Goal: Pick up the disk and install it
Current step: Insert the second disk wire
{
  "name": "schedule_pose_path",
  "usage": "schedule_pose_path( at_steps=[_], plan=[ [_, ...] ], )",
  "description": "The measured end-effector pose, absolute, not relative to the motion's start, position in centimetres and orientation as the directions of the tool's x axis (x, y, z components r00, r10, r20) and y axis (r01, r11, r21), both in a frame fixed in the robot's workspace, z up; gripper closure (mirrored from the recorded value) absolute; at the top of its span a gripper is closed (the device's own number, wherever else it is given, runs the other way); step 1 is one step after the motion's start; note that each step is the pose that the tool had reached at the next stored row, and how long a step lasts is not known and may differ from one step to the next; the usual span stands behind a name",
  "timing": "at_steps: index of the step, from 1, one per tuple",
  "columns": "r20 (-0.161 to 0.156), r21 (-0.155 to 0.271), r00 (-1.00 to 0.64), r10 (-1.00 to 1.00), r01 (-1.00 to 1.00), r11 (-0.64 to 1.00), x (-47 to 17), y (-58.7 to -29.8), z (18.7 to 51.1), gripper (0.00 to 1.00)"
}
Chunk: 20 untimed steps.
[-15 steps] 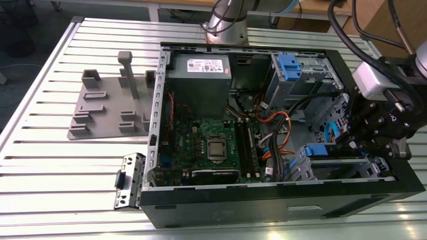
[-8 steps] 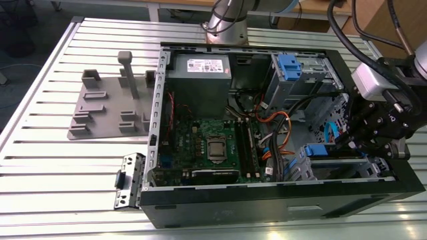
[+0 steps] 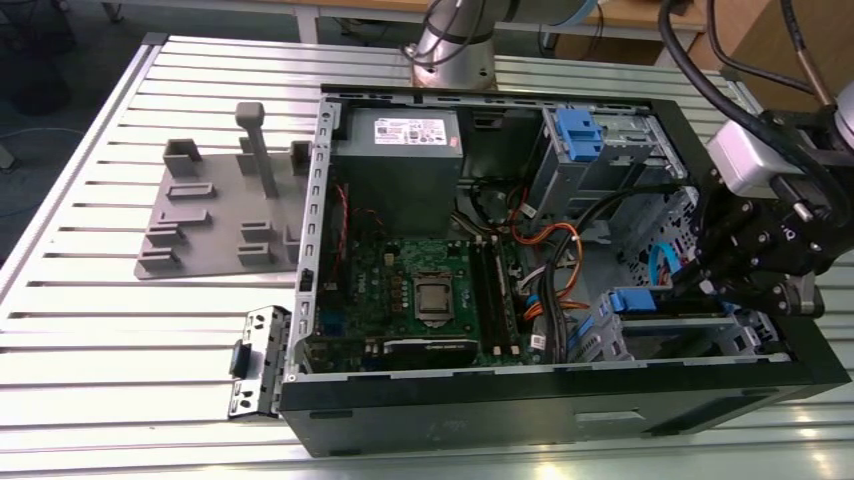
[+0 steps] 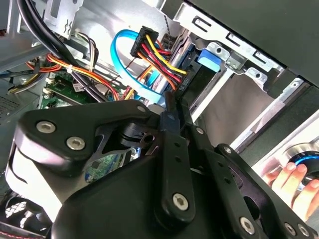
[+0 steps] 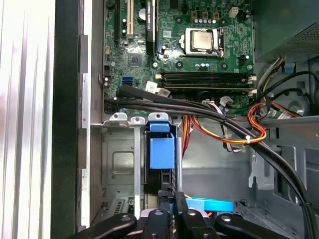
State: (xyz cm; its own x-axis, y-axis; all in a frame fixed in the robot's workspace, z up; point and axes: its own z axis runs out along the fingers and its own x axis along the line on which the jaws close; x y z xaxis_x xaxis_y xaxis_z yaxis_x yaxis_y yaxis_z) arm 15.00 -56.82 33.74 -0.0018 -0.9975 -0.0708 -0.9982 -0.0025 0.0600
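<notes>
The exterior view looks down from high and well back, taking in the open computer case on the slatted table, with the gripper at the exterior view's right. The first wrist view looks straight down past the gripper into the case, near the drive bay with its blue rail and the motherboard beyond. The second wrist view sits very close behind the gripper, facing along it toward the cables. All 3 views share the case interior.
</notes>
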Motion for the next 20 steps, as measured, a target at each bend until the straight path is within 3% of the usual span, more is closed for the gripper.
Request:
schedule_pose_path(
  at_steps=[5, 20],
  plan=[
    [-0.118, 0.06, -0.002, -0.993, -0.998, -0.005, 15.0, -57.2, 33.7, 0.84],
    [-0.125, 0.06, -0.002, -0.992, -0.998, -0.006, 15.0, -57.9, 33.5, 0.84]
  ],
)
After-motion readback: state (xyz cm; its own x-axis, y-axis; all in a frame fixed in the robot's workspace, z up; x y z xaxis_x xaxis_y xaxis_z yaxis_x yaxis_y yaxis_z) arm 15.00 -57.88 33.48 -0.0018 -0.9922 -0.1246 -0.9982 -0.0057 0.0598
